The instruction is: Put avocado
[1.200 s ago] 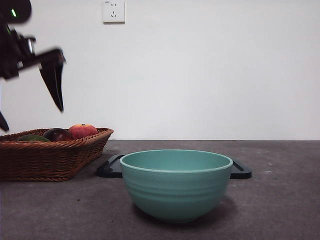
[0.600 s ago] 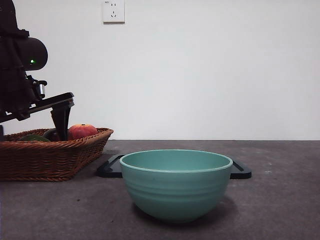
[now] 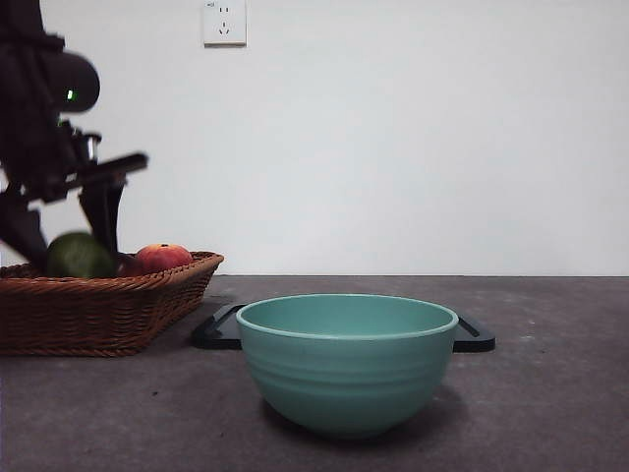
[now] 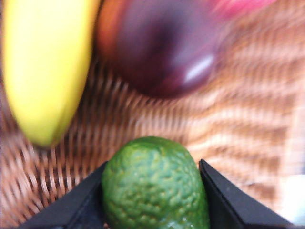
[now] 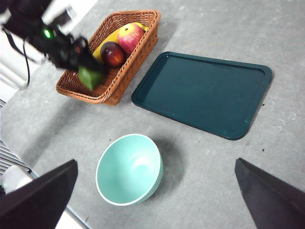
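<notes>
My left gripper [image 3: 67, 251] is shut on the avocado [image 4: 155, 183], a dull green, bumpy, egg-shaped fruit, and holds it in the wicker basket [image 3: 108, 305]. The avocado also shows in the front view [image 3: 79, 257] and in the right wrist view [image 5: 89, 78], clamped between the two black jaws. My right gripper [image 5: 155, 191] is open and empty, high above the table, off to the side of the teal bowl [image 5: 128, 168].
The basket [image 5: 121, 71] holds a yellow banana [image 4: 45, 67], a dark maroon fruit [image 4: 167, 47] and a red-orange fruit [image 3: 162, 258]. A dark teal tray [image 5: 202, 93] lies beside the basket. The teal bowl [image 3: 346, 359] stands in front of the tray.
My left gripper dropped into the basket and closed on the avocado. The right arm has not visibly moved.
</notes>
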`<state>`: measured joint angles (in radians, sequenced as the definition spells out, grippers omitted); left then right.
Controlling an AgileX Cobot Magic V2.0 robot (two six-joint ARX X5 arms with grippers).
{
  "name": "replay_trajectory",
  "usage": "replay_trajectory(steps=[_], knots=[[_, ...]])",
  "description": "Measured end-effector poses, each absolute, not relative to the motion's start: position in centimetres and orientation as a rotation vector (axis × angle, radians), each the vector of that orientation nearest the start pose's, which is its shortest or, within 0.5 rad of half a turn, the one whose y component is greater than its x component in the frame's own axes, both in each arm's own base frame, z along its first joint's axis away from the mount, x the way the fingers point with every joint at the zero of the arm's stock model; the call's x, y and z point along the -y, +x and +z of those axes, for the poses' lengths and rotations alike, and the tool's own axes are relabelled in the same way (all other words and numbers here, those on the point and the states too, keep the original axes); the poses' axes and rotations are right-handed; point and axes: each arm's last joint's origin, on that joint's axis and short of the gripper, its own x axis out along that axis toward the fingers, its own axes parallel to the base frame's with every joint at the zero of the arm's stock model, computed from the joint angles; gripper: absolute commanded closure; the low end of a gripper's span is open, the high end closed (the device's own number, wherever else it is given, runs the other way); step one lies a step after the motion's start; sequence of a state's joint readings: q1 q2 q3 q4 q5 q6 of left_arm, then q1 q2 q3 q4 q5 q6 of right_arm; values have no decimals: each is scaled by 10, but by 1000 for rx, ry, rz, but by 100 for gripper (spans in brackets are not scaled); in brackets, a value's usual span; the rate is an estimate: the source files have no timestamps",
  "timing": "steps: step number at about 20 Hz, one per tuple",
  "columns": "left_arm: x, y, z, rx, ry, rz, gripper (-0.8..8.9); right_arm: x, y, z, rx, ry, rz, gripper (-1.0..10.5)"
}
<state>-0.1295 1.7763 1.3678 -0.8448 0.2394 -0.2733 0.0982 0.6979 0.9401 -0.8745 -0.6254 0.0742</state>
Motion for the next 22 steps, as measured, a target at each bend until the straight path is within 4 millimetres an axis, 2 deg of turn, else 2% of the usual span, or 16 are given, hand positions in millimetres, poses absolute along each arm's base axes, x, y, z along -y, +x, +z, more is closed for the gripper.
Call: replay_trajectory(steps=[3, 6, 8, 10, 15, 19, 22], knots=[[55, 337, 271, -1218, -277, -186, 720, -28, 113, 336, -651, 237, 676, 388], [69, 305, 317, -1134, -279, -322, 720, -28, 113, 336, -650, 237, 676, 389], [84, 282, 332, -1142, -262, -432, 720, -28, 113, 336, -650, 237, 676, 389], [102, 265, 338, -1168, -207, -512, 720, -28, 113, 336, -651, 238, 676, 389], [152, 235, 338, -1213, -63, -702, 720, -28, 112, 336, -650, 238, 678, 389], [189, 221, 335, -1184, 10, -831, 723, -27, 105, 335, -667, 243, 677, 389], [215, 217, 322, -1201, 58, -893, 724, -27, 98, 336, -665, 242, 678, 388]])
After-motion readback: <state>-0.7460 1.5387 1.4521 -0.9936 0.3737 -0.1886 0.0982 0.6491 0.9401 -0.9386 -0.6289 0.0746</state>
